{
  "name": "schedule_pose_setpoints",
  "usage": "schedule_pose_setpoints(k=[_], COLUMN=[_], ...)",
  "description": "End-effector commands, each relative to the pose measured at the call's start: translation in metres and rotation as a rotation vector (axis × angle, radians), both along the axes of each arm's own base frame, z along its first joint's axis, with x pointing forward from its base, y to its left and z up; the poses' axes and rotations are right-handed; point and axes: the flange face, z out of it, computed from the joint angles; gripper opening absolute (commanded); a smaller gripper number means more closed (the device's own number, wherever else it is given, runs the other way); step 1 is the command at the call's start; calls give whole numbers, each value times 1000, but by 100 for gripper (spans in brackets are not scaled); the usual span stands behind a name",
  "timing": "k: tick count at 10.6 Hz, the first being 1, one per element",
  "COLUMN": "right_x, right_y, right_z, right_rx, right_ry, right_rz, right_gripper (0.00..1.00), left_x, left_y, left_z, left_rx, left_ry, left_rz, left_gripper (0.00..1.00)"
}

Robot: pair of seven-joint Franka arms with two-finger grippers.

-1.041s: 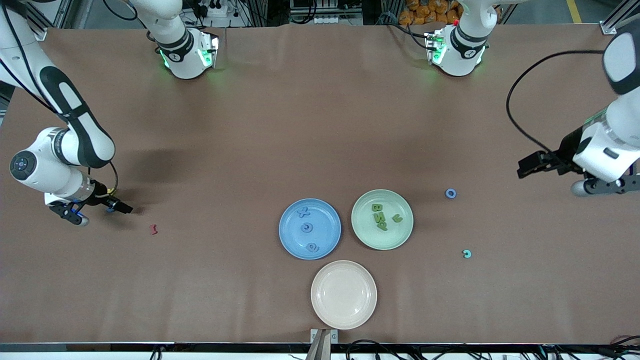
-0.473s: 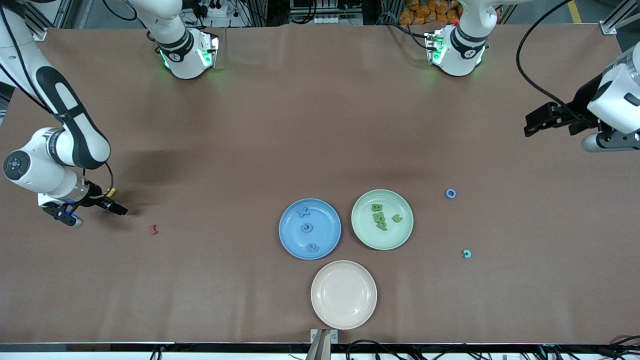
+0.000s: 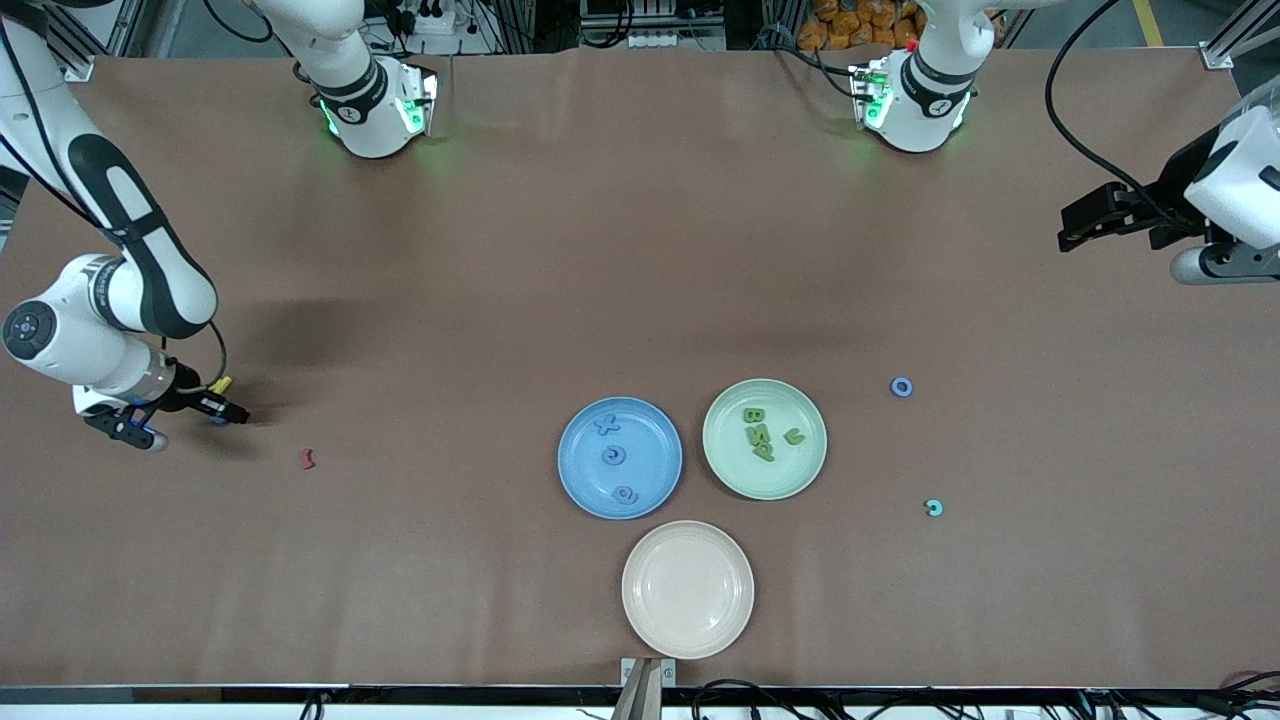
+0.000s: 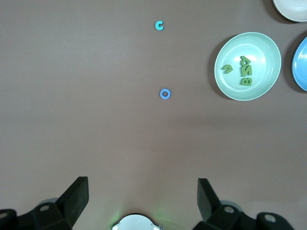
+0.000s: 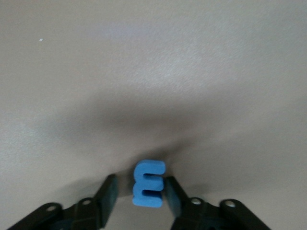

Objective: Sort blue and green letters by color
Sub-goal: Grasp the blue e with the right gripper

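Jaws of the right gripper (image 5: pixel 140 191), at the frame's left edge, have just closed in around a blue letter E (image 5: pixel 148 183) on the desk (image 3: pixel 640 250); lifting it toward the blue plate (image 3: pixel 573 480) looks next. Left gripper (image 4: pixel 143 196), jaws spread, has withdrawn to the upper right.

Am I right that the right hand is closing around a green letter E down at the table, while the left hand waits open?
Not quite: the letter E between the right hand's fingers is blue, as the right wrist view shows. The left hand does wait open.
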Motion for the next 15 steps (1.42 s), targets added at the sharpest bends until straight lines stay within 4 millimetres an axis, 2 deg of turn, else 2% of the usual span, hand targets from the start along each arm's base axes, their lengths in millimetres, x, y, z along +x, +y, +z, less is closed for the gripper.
schedule_pose_setpoints(k=[1,3,4,6,7,9,10,11,13,15], right_x=[0,11,21,54,67,89,93,99,104,107], right_y=[-6,-1,9,50,75,140,165,200,254,325], right_z=[-7,3,12,39,46,43,41,46,56,74], right_rx=[16,11,18,63,115,219,267,320,386,438], right_ry=[3,3,27,81,85,82,87,93,115,143], right_rz=[18,28,34,1,-37,-102,-148,-185,-269,-358], right_gripper=[0,0,0,0,0,0,0,0,0,0], left_x=[-6,-10,-9,-5,-3,-2,-3,-3,-2,1], left_y=[3,-6,-9,-5,-6,-6,-5,-5,-6,-6], left_z=[8,13,12,7,5,5,6,7,6,6], left_rx=[19,18,17,12,9,9,10,7,5,12], left_ry=[-15,-23,-21,-16,-22,-22,-25,-26,-28,-44], left_rz=[-20,-35,-40,-34,-34,-34,-34,-36,-37,-40], left_gripper=[100,100,100,100,100,100,100,100,100,100])
